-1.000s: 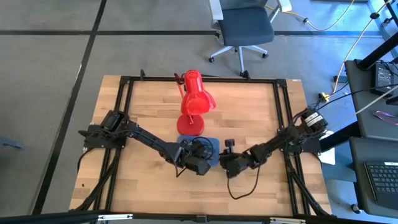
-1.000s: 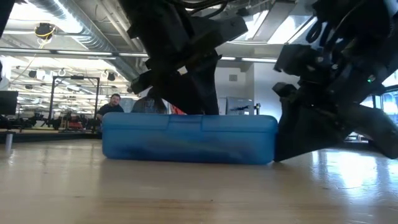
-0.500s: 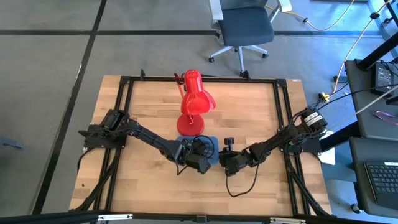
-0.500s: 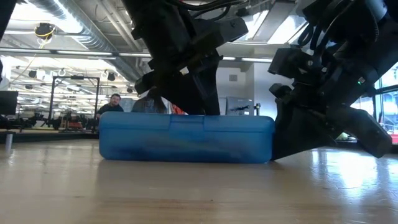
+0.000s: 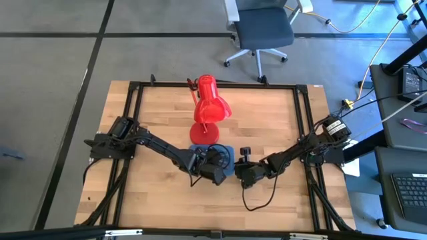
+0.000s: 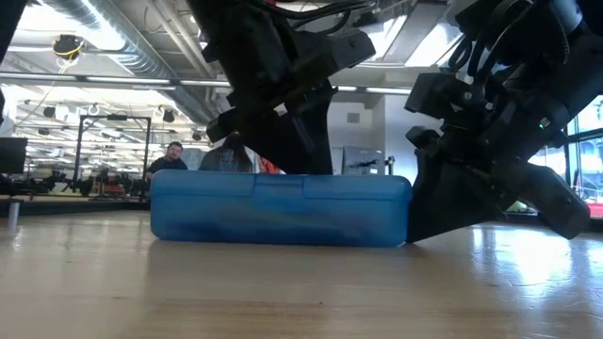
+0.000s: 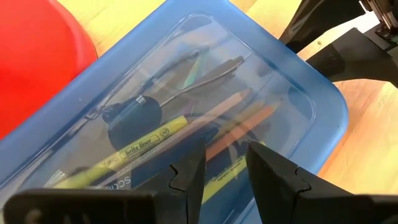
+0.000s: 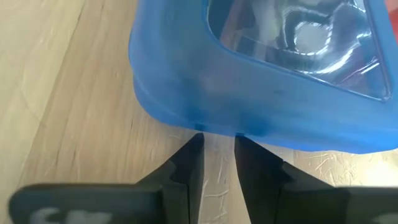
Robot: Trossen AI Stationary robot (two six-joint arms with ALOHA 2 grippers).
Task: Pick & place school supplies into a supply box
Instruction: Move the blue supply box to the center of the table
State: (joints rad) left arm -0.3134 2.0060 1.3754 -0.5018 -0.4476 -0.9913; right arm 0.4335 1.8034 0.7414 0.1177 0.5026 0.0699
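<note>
Even, fairly bright overhead light fills the high view, with only soft, short shadows on the tabletop (image 5: 160, 193) under both arms. In the low view, ceiling strip lights (image 6: 122, 83) and a bright window behind throw the arms into near silhouette, and a pale glare lies on the wood at the right. The supply box (image 7: 267, 81) lid carries white reflections in both wrist views. The dark fingers (image 8: 186, 163) nearest each wrist camera are soft and out of focus.

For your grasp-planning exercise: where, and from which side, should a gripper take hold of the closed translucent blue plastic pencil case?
Probably at a short end of the translucent blue plastic pencil case, from that end, top to bottom: it lies flat and closed, with low walls and a broad lid.
</note>
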